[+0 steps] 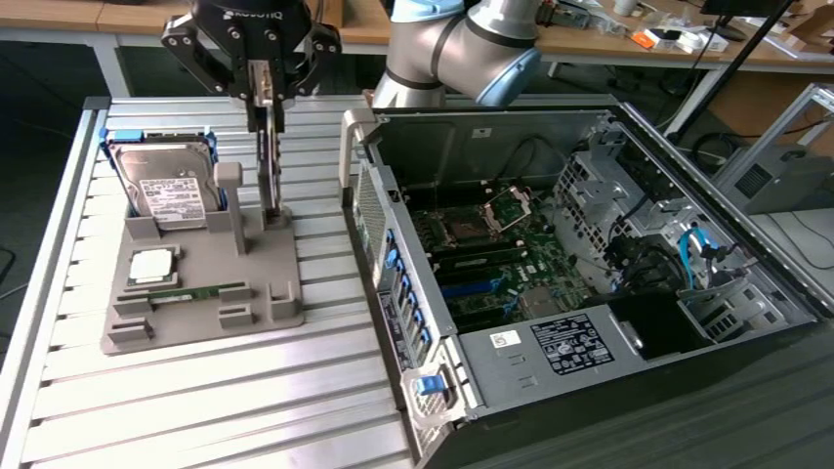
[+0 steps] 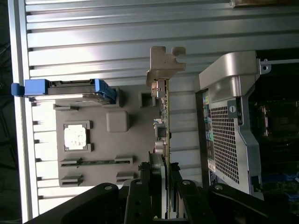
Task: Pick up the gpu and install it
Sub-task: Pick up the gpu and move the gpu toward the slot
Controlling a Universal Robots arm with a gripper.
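Black thin gpu (image 1: 270, 161) stood on edge in grey holder (image 1: 195, 303). Looked light, stiff, easy to break. Fingers (image 2: 145, 186) half closed, pinched its top edge.

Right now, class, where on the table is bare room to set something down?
Free: bare slats of the table between the grey holder and the near edge, beside the computer case. Crowded: the holder itself, where the gripper clamps the gpu.
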